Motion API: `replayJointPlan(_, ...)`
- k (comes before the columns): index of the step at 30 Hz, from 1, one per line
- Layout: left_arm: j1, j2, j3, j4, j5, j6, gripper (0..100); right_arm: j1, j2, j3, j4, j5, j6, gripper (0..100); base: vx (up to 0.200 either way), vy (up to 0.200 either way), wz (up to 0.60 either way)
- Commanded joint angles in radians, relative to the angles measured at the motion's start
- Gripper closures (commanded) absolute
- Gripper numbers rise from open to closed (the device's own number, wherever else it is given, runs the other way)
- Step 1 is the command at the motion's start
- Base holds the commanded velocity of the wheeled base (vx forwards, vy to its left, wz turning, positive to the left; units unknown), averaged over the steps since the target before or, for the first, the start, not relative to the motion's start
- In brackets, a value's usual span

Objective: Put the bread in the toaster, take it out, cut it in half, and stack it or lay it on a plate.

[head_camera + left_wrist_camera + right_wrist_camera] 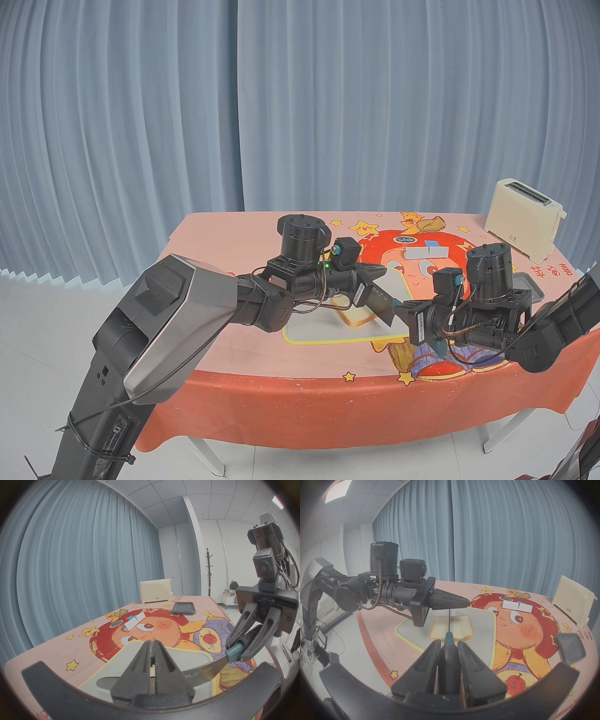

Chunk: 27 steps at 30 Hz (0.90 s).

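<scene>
A slice of bread [357, 319] lies flat on the white cutting board [312, 334] at the middle of the table. My right gripper [406, 309] is shut on the teal handle of a knife [379, 305], whose blade stands on edge over the bread [456, 628]. My left gripper [382, 273] hovers shut just above the blade's spine; whether it touches I cannot tell. From the left wrist, the blade [200, 672] passes behind the shut left gripper [153, 645], with the right gripper [242, 648] at its handle end. The cream toaster [524, 219] stands at the far right corner with empty slots.
A dark rectangular tray [530, 289] sits near the right edge, in front of the toaster. A small white and blue block [427, 252] lies on the printed tablecloth behind the board. The table's left side is bare cloth, and a curtain hangs behind.
</scene>
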Motion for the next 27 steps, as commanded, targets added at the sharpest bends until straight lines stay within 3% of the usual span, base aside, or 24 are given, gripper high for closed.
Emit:
replayJointPlan(1,-0.002,0.01,0.0,-0.001,0.002,0.0,100,0.0,0.0,0.0,0.0,0.0,0.0,100,0.0,0.0,0.0)
replayJointPlan(27,-0.002,0.046,0.0,-0.008,0.005,0.002,100,0.0,0.011,0.005,-0.002,-0.002,0.001,100,0.0,0.0,0.0)
